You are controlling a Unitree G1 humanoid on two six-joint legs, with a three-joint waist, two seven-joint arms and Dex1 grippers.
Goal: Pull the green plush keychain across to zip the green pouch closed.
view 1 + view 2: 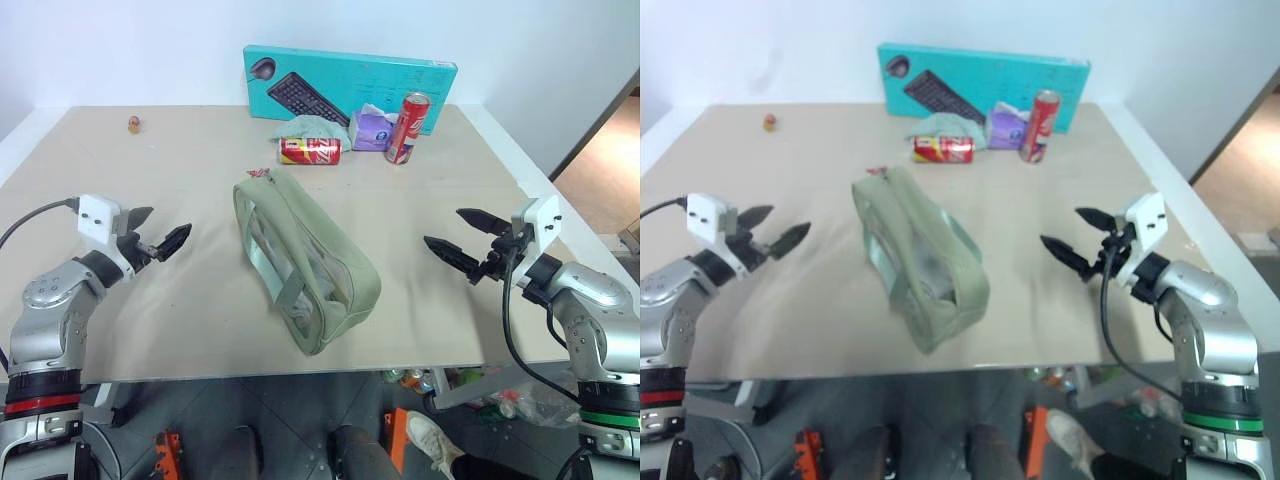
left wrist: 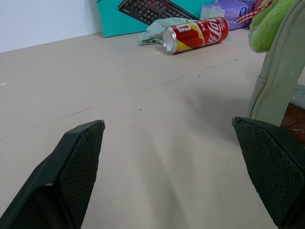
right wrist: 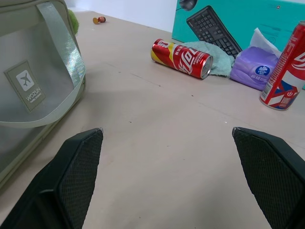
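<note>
lying aslant mid-table (image 1: 90,300): green pouch (image 1: 300,262), clear panels, contents unreadable, patch reading "wozun". green plush keychain (image 2: 267,24) at its far end. beyond, tipped red can (image 1: 309,151), upright red can (image 1: 407,127), purple tissue pack (image 1: 371,130), teal keyboard box (image 1: 350,80). left gripper (image 1: 160,236) and right gripper (image 1: 462,238) spread wide, holding nothing, flanking pouch.

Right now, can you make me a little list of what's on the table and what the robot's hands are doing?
green pouch: lying in the middle of the table, between the two arms
green plush keychain: at the pouch's far end
left end effector: open, holding nothing, beside the pouch
right end effector: open, holding nothing, on the pouch's other side
far edge: teal keyboard box, lying red can, standing red can, purple tissue pack, pale cloth
</note>
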